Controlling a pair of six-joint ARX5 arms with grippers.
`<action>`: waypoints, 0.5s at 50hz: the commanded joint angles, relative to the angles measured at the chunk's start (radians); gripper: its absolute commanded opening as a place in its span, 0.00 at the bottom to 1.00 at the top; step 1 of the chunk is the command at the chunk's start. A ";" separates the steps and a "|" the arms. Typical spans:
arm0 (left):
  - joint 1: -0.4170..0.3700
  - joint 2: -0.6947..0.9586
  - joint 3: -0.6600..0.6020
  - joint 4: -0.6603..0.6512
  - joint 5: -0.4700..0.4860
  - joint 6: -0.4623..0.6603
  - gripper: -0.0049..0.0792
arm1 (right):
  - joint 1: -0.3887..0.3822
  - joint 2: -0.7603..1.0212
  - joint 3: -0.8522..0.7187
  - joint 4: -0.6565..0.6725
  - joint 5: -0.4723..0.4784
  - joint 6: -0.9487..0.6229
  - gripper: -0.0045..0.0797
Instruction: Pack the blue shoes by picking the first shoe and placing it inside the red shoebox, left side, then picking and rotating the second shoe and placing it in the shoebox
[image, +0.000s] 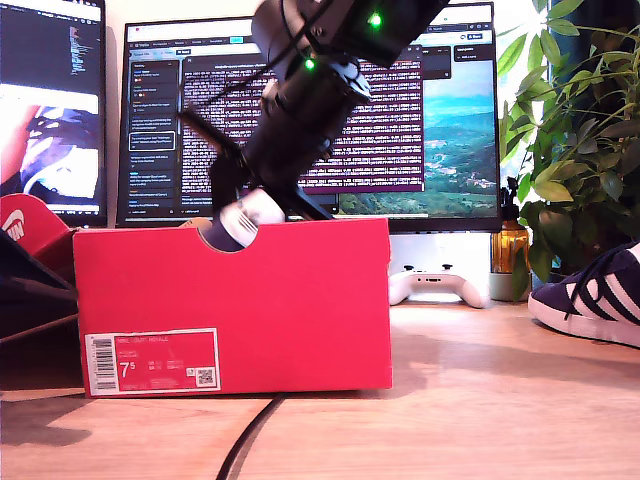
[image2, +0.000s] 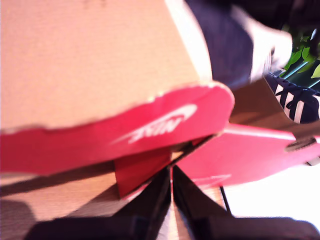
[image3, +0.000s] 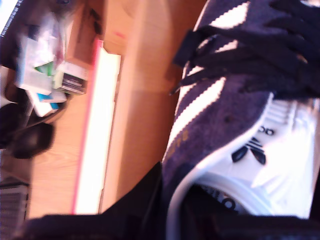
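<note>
The red shoebox (image: 300, 300) stands on the desk at the exterior view's left, its lid (image: 25, 225) hanging open beside it. My second gripper (image: 235, 200) reaches down over the box's top edge, shut on a blue shoe (image: 245, 215) whose white heel shows in the notch. In the second wrist view that shoe (image3: 225, 115) fills the picture, its collar pinched in my second gripper (image3: 172, 190). The other blue shoe (image: 595, 295) lies on the desk at the exterior view's right edge. My first gripper (image2: 171, 200) is shut on nothing, facing the swoosh lid (image2: 150, 130).
Two monitors stand behind the box. A white game controller (image: 437, 283) and an amber jar (image: 510, 250) sit at the back, and a leafy plant (image: 580, 130) fills the exterior view's right. A black cable (image: 250, 440) runs across the desk in front of the box.
</note>
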 joint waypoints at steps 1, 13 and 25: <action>-0.001 0.009 -0.026 0.009 -0.001 0.004 0.03 | 0.029 0.008 0.021 0.020 0.005 -0.002 0.04; -0.001 0.009 -0.026 0.009 0.000 0.004 0.03 | 0.051 0.037 0.021 -0.034 0.011 -0.005 0.04; -0.001 0.009 -0.026 0.008 0.000 0.004 0.03 | 0.054 0.064 0.021 -0.082 0.058 -0.031 0.04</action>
